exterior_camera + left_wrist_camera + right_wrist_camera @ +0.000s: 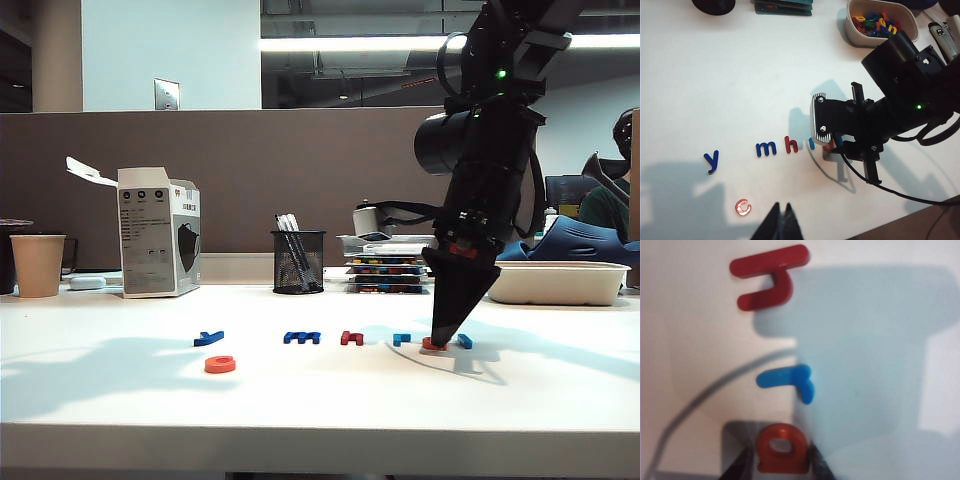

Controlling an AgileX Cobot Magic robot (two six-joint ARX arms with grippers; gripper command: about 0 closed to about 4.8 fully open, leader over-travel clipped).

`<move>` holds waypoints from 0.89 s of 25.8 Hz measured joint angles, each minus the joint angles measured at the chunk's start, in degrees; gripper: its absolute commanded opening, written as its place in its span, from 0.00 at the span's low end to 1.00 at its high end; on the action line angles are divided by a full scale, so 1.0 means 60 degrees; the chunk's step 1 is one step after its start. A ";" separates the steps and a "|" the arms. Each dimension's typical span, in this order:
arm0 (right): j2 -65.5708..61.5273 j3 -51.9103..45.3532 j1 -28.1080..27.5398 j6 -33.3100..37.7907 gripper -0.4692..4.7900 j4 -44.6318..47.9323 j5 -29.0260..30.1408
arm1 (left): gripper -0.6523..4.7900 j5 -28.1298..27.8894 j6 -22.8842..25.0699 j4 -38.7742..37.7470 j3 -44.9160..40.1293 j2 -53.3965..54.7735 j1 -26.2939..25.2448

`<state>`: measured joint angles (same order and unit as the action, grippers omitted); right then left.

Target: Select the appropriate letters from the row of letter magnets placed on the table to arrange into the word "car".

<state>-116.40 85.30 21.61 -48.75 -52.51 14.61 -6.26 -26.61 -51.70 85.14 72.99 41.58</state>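
The row of letter magnets lies across the white table point(320, 400): dark blue "y" point(208, 338), dark blue "m" point(301, 337), red "h" point(351, 338), light blue "r" point(401, 339), orange-red "a" point(433, 344) and a light blue bar point(464, 341). The orange "c" point(220, 364) lies alone in front of the row. My right gripper point(777, 467) points down at the table, its fingers close against both sides of the "a" point(782, 450), beside the "r" point(787, 380) and "h" point(770, 277). My left gripper point(781, 207) is shut and empty, held high above the table.
A paper cup point(37, 264), a white carton point(157, 232), a mesh pen holder point(298, 262) and stacked trays point(388, 272) line the back. A white tub point(880, 40) of spare letters stands at the back right. The right arm point(880, 120) hides the row's right end in the left wrist view.
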 measured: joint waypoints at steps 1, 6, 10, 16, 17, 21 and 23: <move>0.0000 0.0000 0.0000 0.0000 0.36 0.0015 0.0000 | 0.11 0.0004 0.0000 0.0000 0.0000 0.0000 0.0000; -0.0004 0.0000 -0.0004 0.0000 0.26 0.0066 -0.0015 | 0.11 0.0004 0.0000 0.0000 0.0000 0.0000 0.0000; -0.0004 0.0000 -0.0004 0.0004 0.24 0.0069 -0.0015 | 0.11 0.0004 0.0000 0.0000 0.0000 0.0000 0.0000; 0.0044 -0.0011 -0.0004 0.0007 0.19 0.0084 -0.0029 | 0.11 0.0004 0.0000 0.0000 0.0000 0.0000 0.0000; 0.0062 -0.0011 -0.0004 0.0007 0.19 0.0087 -0.0029 | 0.11 0.0000 0.0000 0.0000 0.0000 0.0000 0.0000; 0.0208 -0.0106 0.0000 0.0047 0.19 -0.0015 -0.0175 | 0.11 0.0004 0.0000 0.0000 0.0000 0.0000 0.0000; 0.0361 -0.0175 -0.0007 0.0080 0.19 -0.0404 -0.0444 | 0.11 0.0004 0.0000 0.0000 0.0000 0.0000 0.0000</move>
<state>-114.24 84.25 21.56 -48.27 -54.94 11.94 -6.24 -26.61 -51.70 85.14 72.99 41.58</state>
